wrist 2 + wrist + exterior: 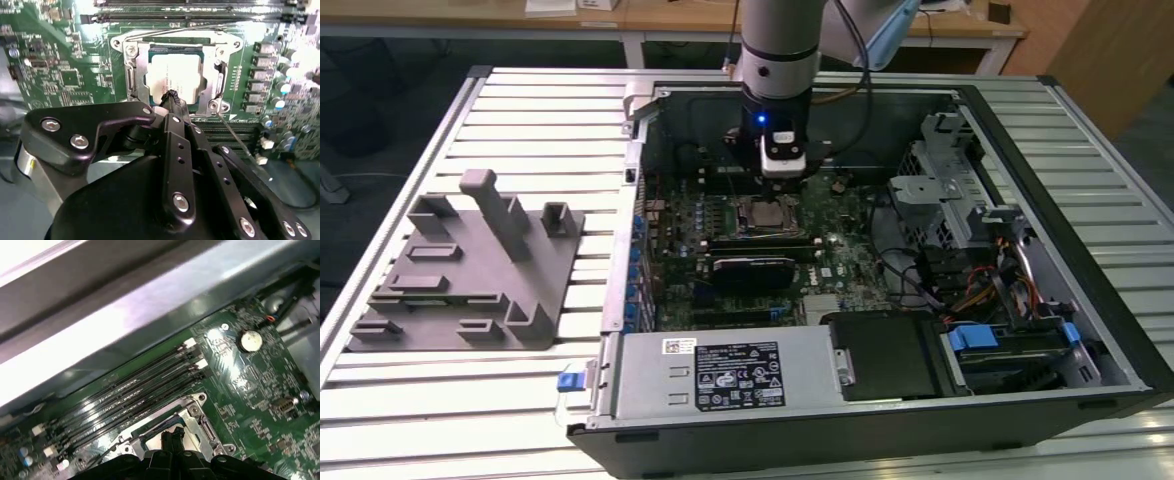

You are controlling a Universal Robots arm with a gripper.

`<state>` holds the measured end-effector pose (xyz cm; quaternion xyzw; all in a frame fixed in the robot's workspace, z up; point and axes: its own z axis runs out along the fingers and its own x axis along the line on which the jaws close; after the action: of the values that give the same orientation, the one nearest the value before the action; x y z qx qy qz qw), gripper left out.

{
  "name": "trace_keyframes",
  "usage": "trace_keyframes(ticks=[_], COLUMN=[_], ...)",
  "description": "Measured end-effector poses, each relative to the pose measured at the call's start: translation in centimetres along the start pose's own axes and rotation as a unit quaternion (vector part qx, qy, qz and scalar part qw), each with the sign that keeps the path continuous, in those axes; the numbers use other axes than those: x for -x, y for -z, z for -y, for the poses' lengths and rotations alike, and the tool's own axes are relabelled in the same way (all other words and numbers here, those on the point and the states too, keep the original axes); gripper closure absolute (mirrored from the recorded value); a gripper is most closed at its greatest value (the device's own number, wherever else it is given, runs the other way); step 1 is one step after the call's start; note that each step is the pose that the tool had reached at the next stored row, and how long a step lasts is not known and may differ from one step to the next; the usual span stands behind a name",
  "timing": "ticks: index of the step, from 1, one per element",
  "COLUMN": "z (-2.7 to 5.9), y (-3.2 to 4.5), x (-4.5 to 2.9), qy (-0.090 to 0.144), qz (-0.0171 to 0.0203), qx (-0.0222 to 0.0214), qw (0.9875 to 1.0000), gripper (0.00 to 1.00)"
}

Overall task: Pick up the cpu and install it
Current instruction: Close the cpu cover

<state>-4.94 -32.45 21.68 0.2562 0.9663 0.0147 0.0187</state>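
The cpu, a silvery-white square with a thin rim, lies flat in the metal socket frame on the green motherboard. In the exterior view the cpu sits mid-board inside the open computer case. My gripper hangs just above and behind it. In the second wrist view the black fingers come together in one tip, and the gripper is over the cpu's near edge. The gripper looks shut in the first wrist view too, with nothing between its fingers.
Black memory slots run beside the socket. A thin socket lever sticks out at an angle. A grey plastic fixture stands on the slatted table at the exterior view's left. Drive bays and cables fill the case's right side.
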Motion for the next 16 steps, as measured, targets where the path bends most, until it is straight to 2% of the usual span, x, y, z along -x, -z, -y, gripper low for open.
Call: trace_keyframes(ticks=[4, 8, 11, 16], z=[0.0, 0.0, 0.0, 0.0], y=[-0.03, -0.06, -0.07, -0.09], x=[0.0, 0.0, 0.0, 0.0], qy=[0.036, 0.071, 0.096, 0.135], qz=[-0.0005, -0.0005, 0.0001, 0.0018], qx=[-0.0006, -0.002, -0.004, -0.0093], qw=[0.9994, 0.9974, 0.9954, 0.9908], gripper=[0.89, 0.89, 0.89, 0.89])
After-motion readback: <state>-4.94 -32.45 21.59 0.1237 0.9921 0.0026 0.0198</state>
